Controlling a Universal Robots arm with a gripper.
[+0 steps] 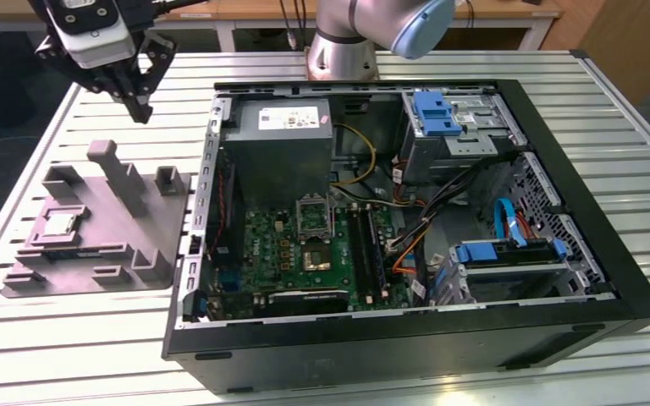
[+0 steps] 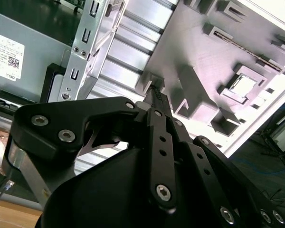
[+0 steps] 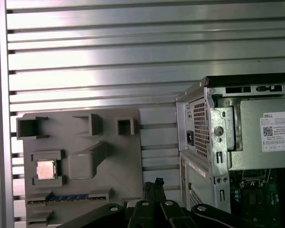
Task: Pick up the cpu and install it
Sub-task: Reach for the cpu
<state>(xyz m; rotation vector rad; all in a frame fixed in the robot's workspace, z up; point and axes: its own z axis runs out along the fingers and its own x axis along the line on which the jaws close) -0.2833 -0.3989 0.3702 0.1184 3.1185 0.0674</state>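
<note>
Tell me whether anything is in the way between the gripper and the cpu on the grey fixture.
Nothing covers the cpu: it lies bare in its pocket on the fixture. The gripper hangs higher up, beyond the fixture's far end in the exterior view. Only the fixture's tall pegs stand between them, seemingly below the gripper.

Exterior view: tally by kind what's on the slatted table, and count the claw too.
cpu: 1, sitting in the grey fixture
memory stick: 1, sitting in the grey fixture
grey fixture: 1
open computer case: 1
claw: 1, shut, holding nothing
Total: 5
</note>
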